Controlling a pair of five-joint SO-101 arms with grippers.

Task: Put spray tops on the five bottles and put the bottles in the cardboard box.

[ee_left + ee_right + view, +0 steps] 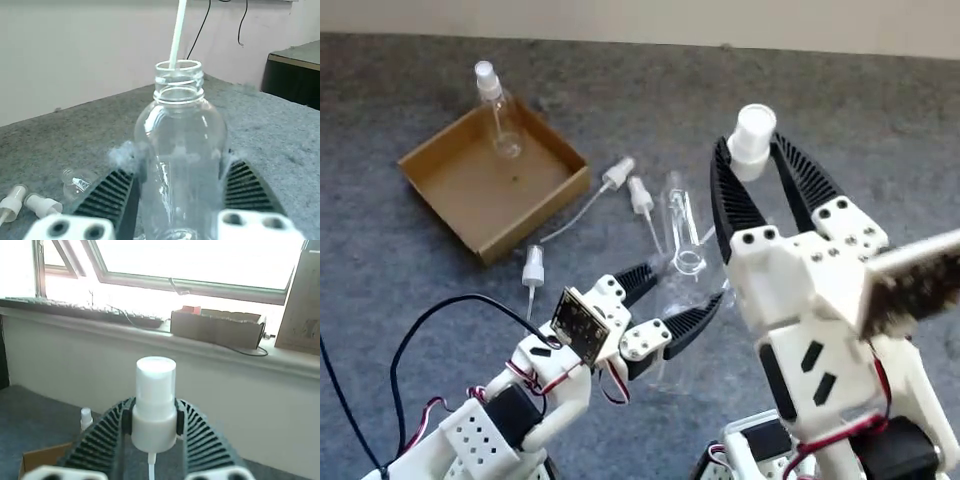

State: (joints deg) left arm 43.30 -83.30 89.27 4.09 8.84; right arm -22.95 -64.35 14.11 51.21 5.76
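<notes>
The left gripper [672,298] is clamped on an upright clear bottle [181,165], well apart from the cardboard box [440,165]. Directly above it, the right gripper [750,142] pinches a white spray top [154,400], whose tube dips into the open neck. One capped bottle [500,115] stands in the box. Three loose spray tops [618,172] and an open bottle [682,235] lie on the desk [820,100] beside the box.

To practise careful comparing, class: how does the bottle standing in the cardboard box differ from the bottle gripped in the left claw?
The boxed bottle wears a white spray top; the gripped bottle has an open neck with a thin tube dipping in. The boxed bottle stands free in the cardboard box; the gripped bottle is clamped in the left claw, outside it. Both are clear and upright.
</notes>
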